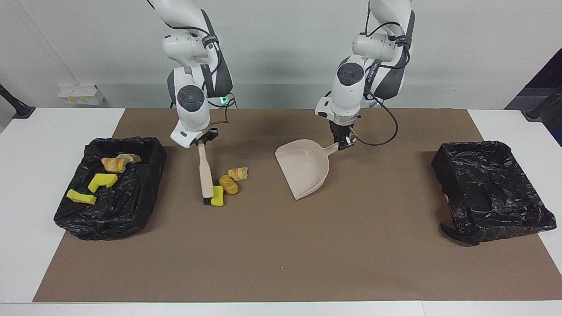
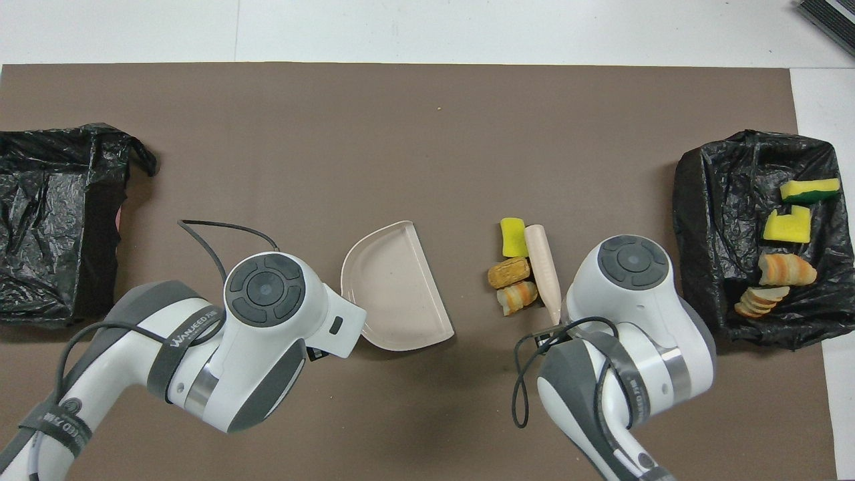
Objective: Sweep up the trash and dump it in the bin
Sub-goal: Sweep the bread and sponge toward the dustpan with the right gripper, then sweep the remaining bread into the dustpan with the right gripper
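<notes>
My right gripper (image 1: 202, 142) is shut on the handle of the beige brush (image 1: 204, 173), whose black bristles rest on the mat. Three pieces of trash are bunched against the brush on the side facing the dustpan: a yellow sponge (image 1: 217, 196), a brown bread chunk (image 1: 228, 184) and a striped bread roll (image 1: 237, 173). From overhead the brush (image 2: 542, 270) lies beside the sponge (image 2: 513, 237) and the two breads (image 2: 509, 272). My left gripper (image 1: 344, 144) is shut on the handle of the beige dustpan (image 1: 305, 169), which sits on the mat with its mouth turned toward the trash.
A black-lined bin (image 1: 131, 210) at the right arm's end holds two yellow sponges (image 2: 788, 225) and bread pieces (image 2: 787, 269). Another black-lined bin (image 1: 491, 188) stands at the left arm's end. A brown mat (image 1: 281, 254) covers the table.
</notes>
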Action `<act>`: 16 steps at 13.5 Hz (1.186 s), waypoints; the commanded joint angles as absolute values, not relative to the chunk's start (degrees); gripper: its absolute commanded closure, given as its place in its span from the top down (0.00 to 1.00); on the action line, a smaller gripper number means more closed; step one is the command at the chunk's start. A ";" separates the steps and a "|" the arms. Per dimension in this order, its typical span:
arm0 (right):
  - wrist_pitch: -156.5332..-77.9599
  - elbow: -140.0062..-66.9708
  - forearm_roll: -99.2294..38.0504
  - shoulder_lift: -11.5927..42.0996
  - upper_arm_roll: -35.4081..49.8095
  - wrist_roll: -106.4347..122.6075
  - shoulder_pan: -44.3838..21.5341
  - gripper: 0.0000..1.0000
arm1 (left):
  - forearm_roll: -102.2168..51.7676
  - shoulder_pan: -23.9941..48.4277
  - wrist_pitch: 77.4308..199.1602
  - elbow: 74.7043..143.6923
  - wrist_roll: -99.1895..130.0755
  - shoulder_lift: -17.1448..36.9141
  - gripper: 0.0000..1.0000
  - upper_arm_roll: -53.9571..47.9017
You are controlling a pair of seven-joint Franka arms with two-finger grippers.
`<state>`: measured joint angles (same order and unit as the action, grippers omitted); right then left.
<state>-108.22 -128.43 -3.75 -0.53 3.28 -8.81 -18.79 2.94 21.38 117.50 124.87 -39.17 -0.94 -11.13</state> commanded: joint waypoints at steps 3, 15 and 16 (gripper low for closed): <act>-109.51 -124.64 -12.03 2.63 3.25 -15.02 -27.58 0.00 | 2.20 22.24 119.18 126.30 -38.15 -1.76 0.00 -10.46; -100.66 -120.94 -16.00 -2.97 2.82 -11.70 -34.46 0.00 | 2.20 21.71 118.48 126.21 -30.94 -1.76 0.00 -10.37; -98.89 -120.94 -15.47 -4.03 2.81 -11.34 -33.67 0.00 | 2.20 21.71 118.48 126.21 -30.94 -1.76 0.00 -10.37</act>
<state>-102.03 -120.36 -14.67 -0.76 2.86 -13.91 -35.41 2.65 21.40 117.52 124.95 -32.38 -0.93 -10.98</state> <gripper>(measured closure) 0.740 0.692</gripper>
